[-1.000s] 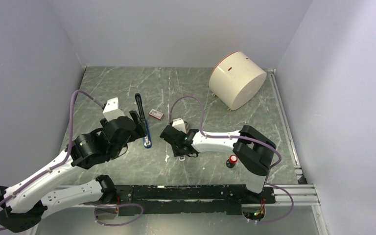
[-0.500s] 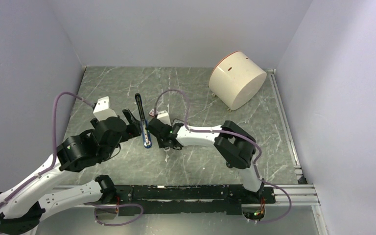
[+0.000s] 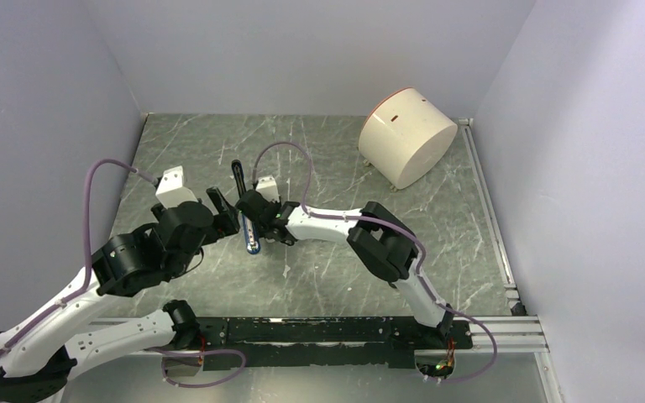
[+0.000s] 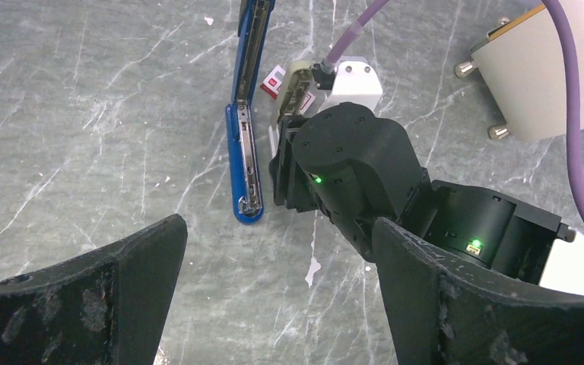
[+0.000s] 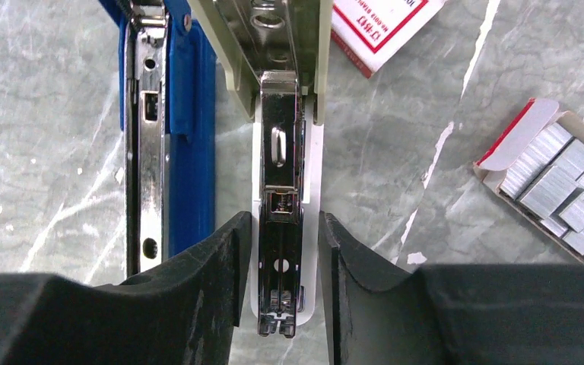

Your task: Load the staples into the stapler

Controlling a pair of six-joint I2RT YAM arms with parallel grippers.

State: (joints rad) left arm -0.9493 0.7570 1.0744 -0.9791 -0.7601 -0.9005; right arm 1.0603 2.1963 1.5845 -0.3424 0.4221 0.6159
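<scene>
My left claw (image 4: 277,224) gapes empty; my right claw (image 5: 283,220) pinches an open beige stapler (image 5: 280,114), which may nudge the stapler (image 5: 171,114) beside it askew.

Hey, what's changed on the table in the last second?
The right gripper swung left across the table to the open blue stapler, jaws shut on an open beige one. The left gripper drew back left from the stapler, its jaws opening wider, empty. The blue stapler and the cream drum stayed put.
</scene>
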